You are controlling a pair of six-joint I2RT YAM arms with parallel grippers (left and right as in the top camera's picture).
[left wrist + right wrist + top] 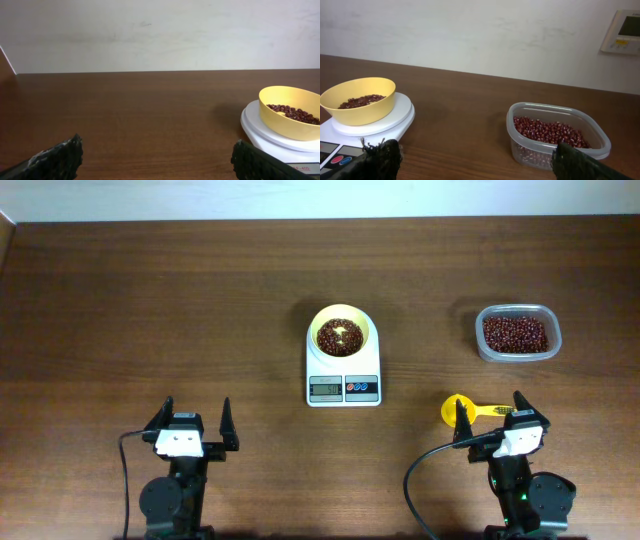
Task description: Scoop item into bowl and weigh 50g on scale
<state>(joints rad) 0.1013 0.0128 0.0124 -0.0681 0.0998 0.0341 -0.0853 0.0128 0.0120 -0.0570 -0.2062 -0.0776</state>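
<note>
On the scale, the bowl holds beans. The left pincer and right pincer gape empty; top up in small scoopfuls only.

Overhead, the scale shows a readout too small to read; in the left wrist view, the bowl and scale run off the frame's right edge.

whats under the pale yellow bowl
The bowl stands on the round platform of the white scale, which rests on the wooden table. The bowl covers the platform's middle, so whether anything lies between them cannot be seen. Beans lie inside the bowl.
</note>
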